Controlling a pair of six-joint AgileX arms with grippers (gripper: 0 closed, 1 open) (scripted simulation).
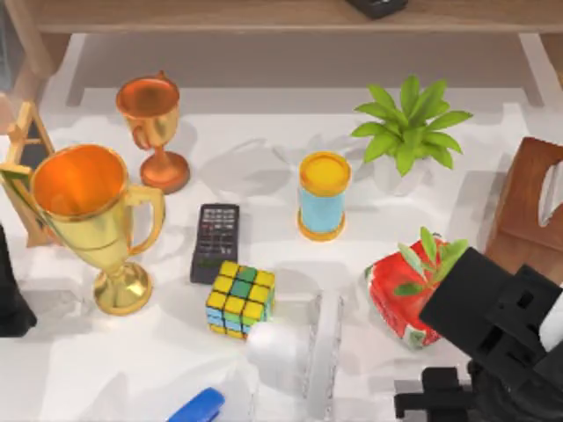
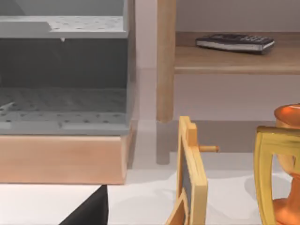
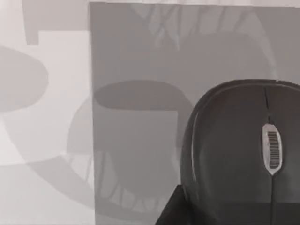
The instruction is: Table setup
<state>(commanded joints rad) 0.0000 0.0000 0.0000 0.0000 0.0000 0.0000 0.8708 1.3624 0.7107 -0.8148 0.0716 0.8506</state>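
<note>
Where grey pad (image 3: 136, 140) lies, dark mouse (image 3: 239, 154) with pale wheel.

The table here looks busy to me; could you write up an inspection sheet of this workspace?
Surface: white table, crowded.
Job's things: black computer mouse on a grey mat, under the right wrist camera.
Clutter: large gold trophy cup, small copper trophy cup, black remote control, multicoloured puzzle cube, blue can with orange lid, green potted plant, red flowerpot.
Grippers: left arm parked at the left edge; right arm at lower right.
Cables: nothing seen.
Surroundings: wooden shelf holding a second remote.
</note>
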